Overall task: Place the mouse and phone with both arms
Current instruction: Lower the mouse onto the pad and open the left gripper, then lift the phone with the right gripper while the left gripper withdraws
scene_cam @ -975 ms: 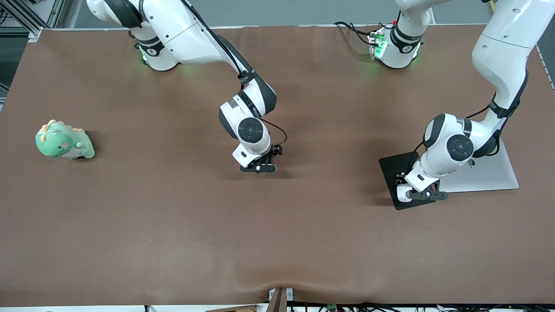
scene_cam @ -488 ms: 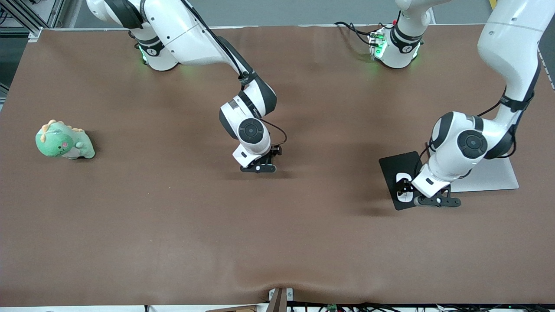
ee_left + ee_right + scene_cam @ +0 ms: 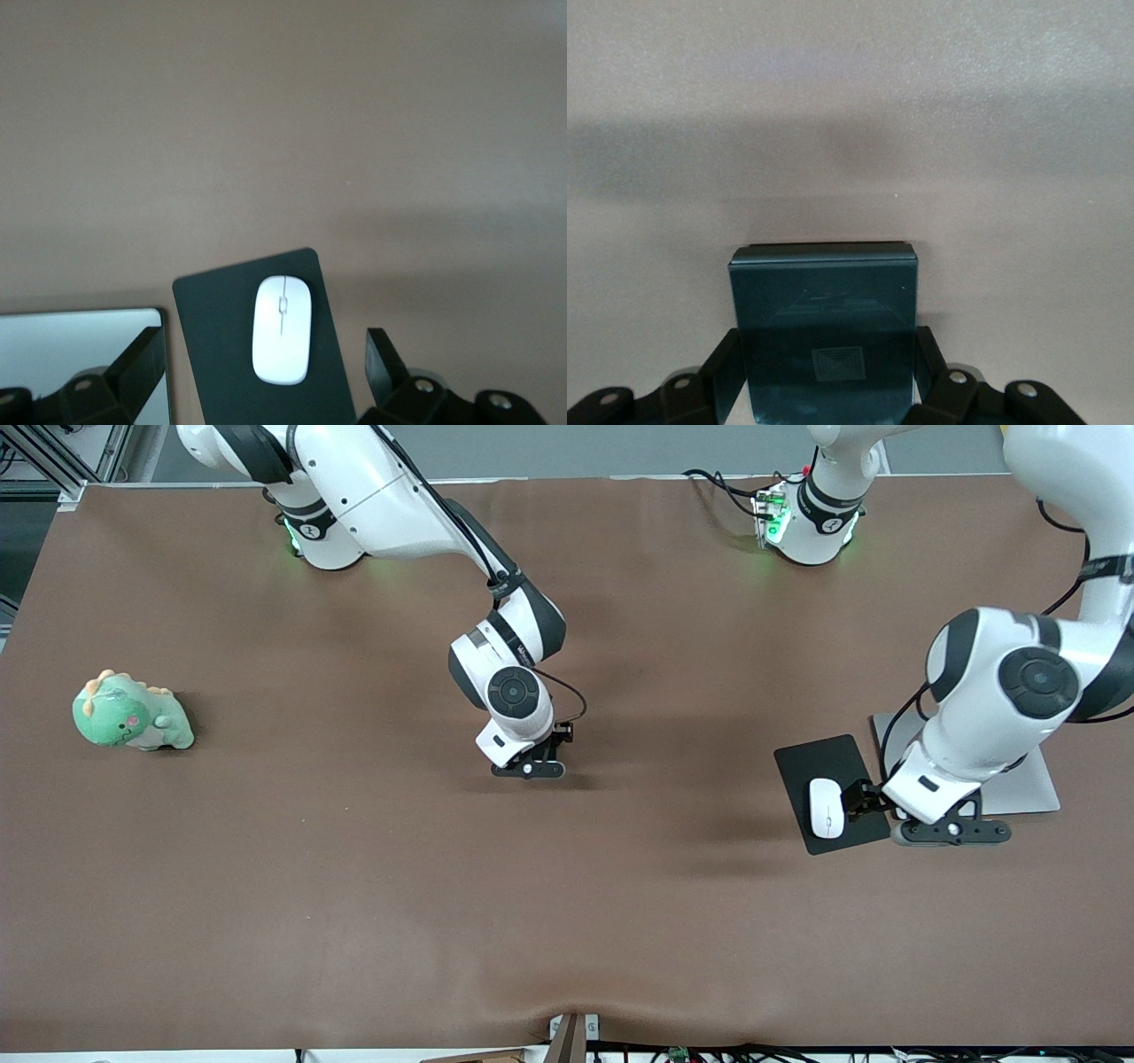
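1. Two arms show in the front view. The white mouse lies on the black mouse pad, toward the left arm's end of the table. The left gripper is up in the air, over the pad's edge. The right gripper is over the middle of the brown table. A green toy dinosaur sits well apart.
2. Left wrist view: the left gripper's fingers are spread wide, holding nothing. The mouse lies free on the pad.
3. Right wrist view: the right gripper squeezes the dark phone.
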You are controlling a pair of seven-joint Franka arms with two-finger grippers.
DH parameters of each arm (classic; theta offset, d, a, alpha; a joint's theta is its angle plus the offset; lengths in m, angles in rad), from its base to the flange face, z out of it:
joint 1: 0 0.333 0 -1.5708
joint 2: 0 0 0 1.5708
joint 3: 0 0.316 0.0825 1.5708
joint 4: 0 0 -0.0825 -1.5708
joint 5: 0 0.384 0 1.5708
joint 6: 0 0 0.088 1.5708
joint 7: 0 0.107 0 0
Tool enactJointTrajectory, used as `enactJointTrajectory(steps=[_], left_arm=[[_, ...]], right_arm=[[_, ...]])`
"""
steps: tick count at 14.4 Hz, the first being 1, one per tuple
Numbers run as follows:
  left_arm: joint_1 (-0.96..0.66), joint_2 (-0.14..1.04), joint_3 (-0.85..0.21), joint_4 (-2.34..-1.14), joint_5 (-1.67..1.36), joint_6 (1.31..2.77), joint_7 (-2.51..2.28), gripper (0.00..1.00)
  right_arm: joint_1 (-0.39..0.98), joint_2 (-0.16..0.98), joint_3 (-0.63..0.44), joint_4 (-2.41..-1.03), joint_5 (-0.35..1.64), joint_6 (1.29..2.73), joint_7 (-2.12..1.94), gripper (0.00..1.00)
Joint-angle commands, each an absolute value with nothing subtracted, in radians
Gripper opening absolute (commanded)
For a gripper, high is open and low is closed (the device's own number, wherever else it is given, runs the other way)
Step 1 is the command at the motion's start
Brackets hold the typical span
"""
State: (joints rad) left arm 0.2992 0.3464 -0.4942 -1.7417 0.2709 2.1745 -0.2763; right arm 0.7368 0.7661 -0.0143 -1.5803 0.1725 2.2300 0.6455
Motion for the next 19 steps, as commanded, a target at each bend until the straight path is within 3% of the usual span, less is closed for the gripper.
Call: enactJointTrajectory(steps=[1, 5, 11, 13, 15, 19], left_arm=[[0.313, 0.29, -0.511, -1.681, 0.238, 2.053, -0.285, 1.0], [0.313, 0.216, -0.512, -1.657, 0.235, 1.977, -0.31, 1.0], [0.313, 0.123, -0.514, -1.655, 0.135, 1.914, -0.331, 1.0], [0.314, 0.124, -0.512, -1.587, 0.135, 1.869, -0.325, 1.0], [0.307, 0.132, -0.514, -1.494, 0.137, 1.734, -0.324, 1.0], [0.314, 0.107, -0.517, -1.476, 0.135, 1.663, -0.307, 1.0]], right_arm=[[0.735, 0.755, -0.02, -1.566, 0.179, 2.22, 0.65, 0.0], [0.709, 0.716, -0.021, -1.542, 0.184, 2.096, 0.655, 0.0], [0.618, 0.648, -0.025, -1.568, 0.183, 2.05, 0.646, 0.0], [0.575, 0.615, -0.025, -1.581, 0.181, 2.011, 0.644, 0.0], [0.546, 0.58, -0.026, -1.618, 0.175, 2.0, 0.643, 0.0], [0.477, 0.497, -0.029, -1.732, 0.169, 2.022, 0.554, 0.0]])
